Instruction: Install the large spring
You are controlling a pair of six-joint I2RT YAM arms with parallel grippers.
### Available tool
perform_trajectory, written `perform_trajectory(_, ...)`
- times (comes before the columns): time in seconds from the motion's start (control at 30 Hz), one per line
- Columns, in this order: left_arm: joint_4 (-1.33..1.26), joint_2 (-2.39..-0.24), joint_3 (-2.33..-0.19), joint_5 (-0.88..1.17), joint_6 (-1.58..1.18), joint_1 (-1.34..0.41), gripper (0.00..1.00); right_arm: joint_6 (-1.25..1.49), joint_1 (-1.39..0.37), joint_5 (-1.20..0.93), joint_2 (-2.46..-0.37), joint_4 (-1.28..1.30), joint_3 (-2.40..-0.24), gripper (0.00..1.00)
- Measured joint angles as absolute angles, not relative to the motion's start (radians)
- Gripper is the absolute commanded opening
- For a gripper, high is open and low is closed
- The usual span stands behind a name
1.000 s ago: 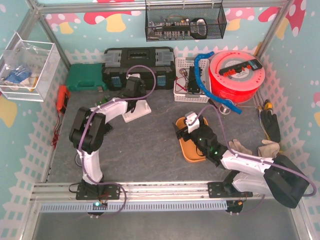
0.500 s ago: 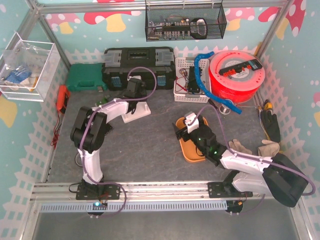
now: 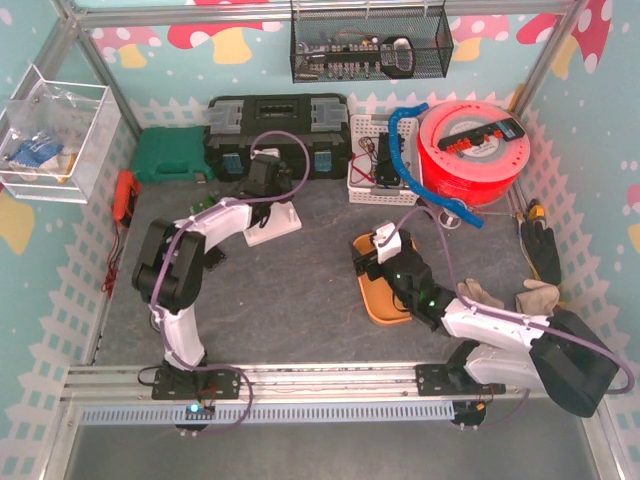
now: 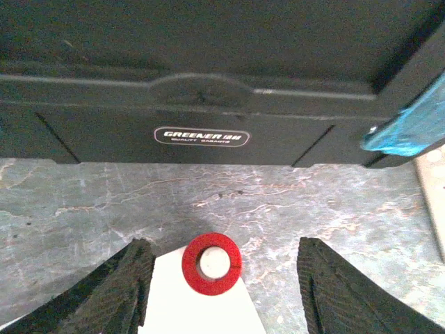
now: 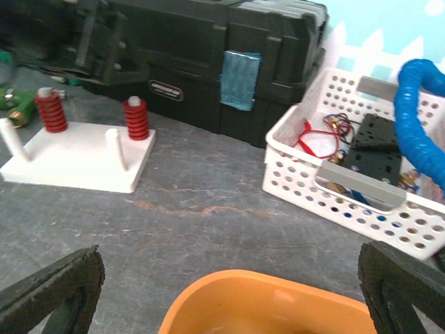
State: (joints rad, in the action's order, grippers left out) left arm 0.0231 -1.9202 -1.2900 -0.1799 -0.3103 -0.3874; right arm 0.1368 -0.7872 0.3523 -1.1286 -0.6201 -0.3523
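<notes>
— First entry?
— One spring (image 4: 211,264), red, seen end-on. It sits on a corner peg of the white base (image 4: 201,316), with the peg tip showing through its middle. The peg alone keeps it upright.
— Who has hold of it?
— Nobody. The left gripper (image 4: 224,245) hangs tilted above the base with its fingers spread, one on each side of the spring and neither touching. I read that stance as deliberate: straddling the coil leaves room to rise without knocking it.
— Is it fully down?
— I cannot tell from above. The right wrist view shows two red coils on the pegs at the toolbox side of the base, a peg tip showing above each. I cannot say which of them is this one. Two bare pegs (image 5: 117,147) stand on the side of the base facing the tray.
— Second entry?
— The right gripper (image 5: 229,263), fingers at full spread, nothing between them. It is well apart from the base, over an orange tray (image 5: 264,276). I judge it is parked there to leave the base to the other arm.
— Anything crowding the base?
— A toolbox (image 4: 201,69), black, just beyond it. A lift should go up, not forward.
— Status?
— The spring looks seated. I judge the install nearly finished, with only the left arm's withdrawal left.
</notes>
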Motion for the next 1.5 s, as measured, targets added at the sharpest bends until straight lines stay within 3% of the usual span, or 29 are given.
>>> perform_trajectory(0.27,0.009,-1.645,-1.139,-0.137,-0.356,-0.398,0.75,0.292,-0.752,0.443,-1.09,-0.344,-0.49,0.97)
perform_trajectory(0.47,-0.031,-1.462,-0.933,-0.102,-0.395,-0.424,0.99,0.371,-0.665,0.386,-1.074,-0.131,-0.524,0.77)
perform_trajectory(0.57,-0.05,-1.388,-0.815,-0.086,-0.414,-0.451,0.99,0.407,-0.626,0.327,-1.054,-0.081,-0.511,0.62)
perform_trajectory(0.67,-0.08,-1.32,-0.719,-0.084,-0.419,-0.482,0.99,0.439,-0.595,0.271,-1.06,-0.059,-0.505,0.54)
perform_trajectory(0.87,-0.176,-1.225,-0.581,-0.141,-0.41,-0.559,0.99,0.457,-0.577,0.186,-1.127,-0.04,-0.506,0.5)
perform_trajectory(1.1,-0.257,-1.196,-0.534,-0.171,-0.389,-0.568,0.99,0.491,-0.576,0.123,-1.207,-0.063,-0.506,0.59)
perform_trajectory(1.5,-0.282,-1.158,-0.531,-0.187,-0.385,-0.568,0.99,0.481,-0.576,0.112,-1.295,-0.067,-0.509,0.43)
